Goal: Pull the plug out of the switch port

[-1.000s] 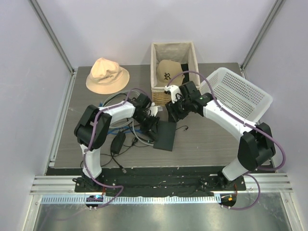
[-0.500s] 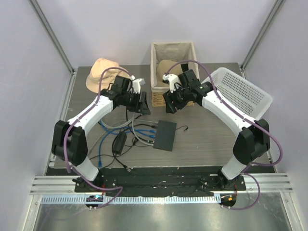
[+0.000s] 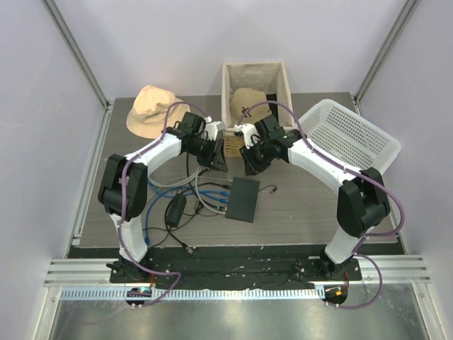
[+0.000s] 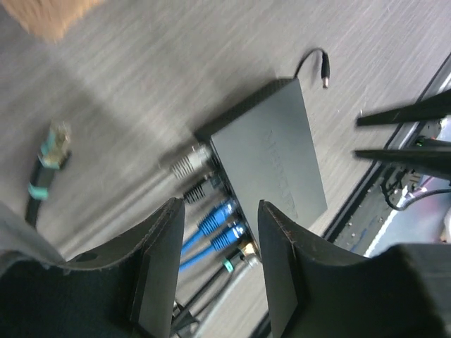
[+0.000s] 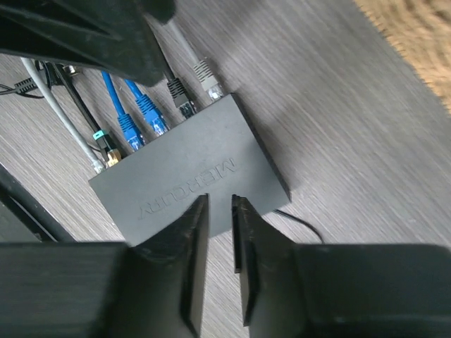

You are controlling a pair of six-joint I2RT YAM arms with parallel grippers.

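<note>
The switch (image 3: 242,200) is a flat black box lying mid-table, its socket edge facing left. Several plugs sit in that edge: a grey plug (image 4: 187,163), a black one (image 4: 201,190), two blue ones (image 4: 220,215) and a gold-tipped one (image 4: 244,248). A loose plug with teal bands (image 4: 51,151) lies apart on the table. My left gripper (image 3: 214,157) (image 4: 220,208) hovers open above and behind the plugs, with nothing between its jaws. My right gripper (image 3: 251,161) (image 5: 219,203) hangs over the switch (image 5: 190,176), jaws a narrow gap apart and holding nothing.
Cables spread left of the switch around a black power adapter (image 3: 173,209). A thin black wire with a barrel plug (image 3: 272,188) lies at the switch's right. Behind stand a wicker basket (image 3: 282,88) holding a cap, a tan bucket hat (image 3: 157,110) and a tilted white perforated basket (image 3: 347,134).
My left gripper left the switch's socket edge, swung back toward the hat, then returned to hover behind the switch. The right gripper shifted slightly left and its jaws narrowed.
</note>
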